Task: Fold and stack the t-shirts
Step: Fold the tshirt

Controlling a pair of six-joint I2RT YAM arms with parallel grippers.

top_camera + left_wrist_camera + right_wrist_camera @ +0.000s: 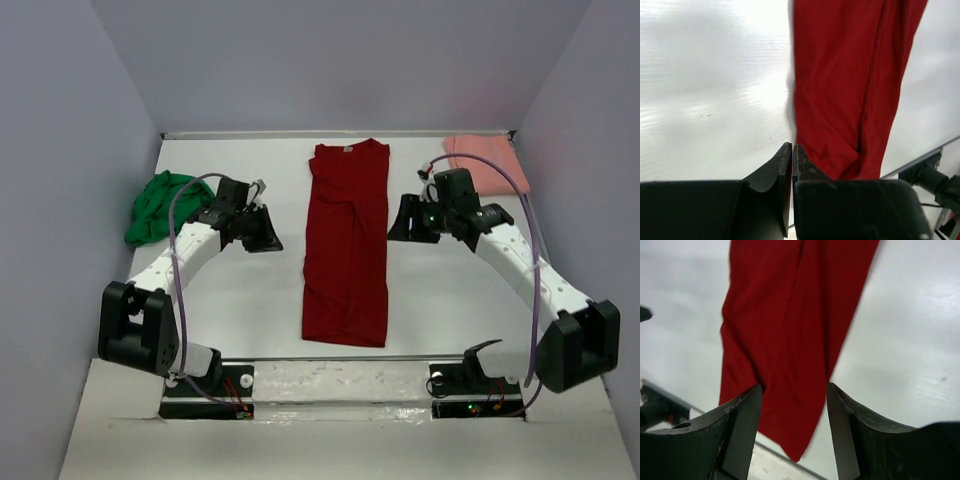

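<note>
The dark red t-shirt [346, 245] lies in the middle of the table as a long narrow strip, collar at the far end, sides folded in. It also shows in the left wrist view [850, 80] and the right wrist view [790, 335]. The bright green t-shirt [158, 205] is bunched at the far left. The salmon pink t-shirt [485, 163] lies at the far right. My left gripper [268, 238] is shut and empty, just left of the red shirt. My right gripper [400, 228] is open and empty, just right of it.
The white table [240, 300] ends at a raised rail along the near edge [340, 362]. Grey walls close in the left, right and back. The arm bases stand at the near edge.
</note>
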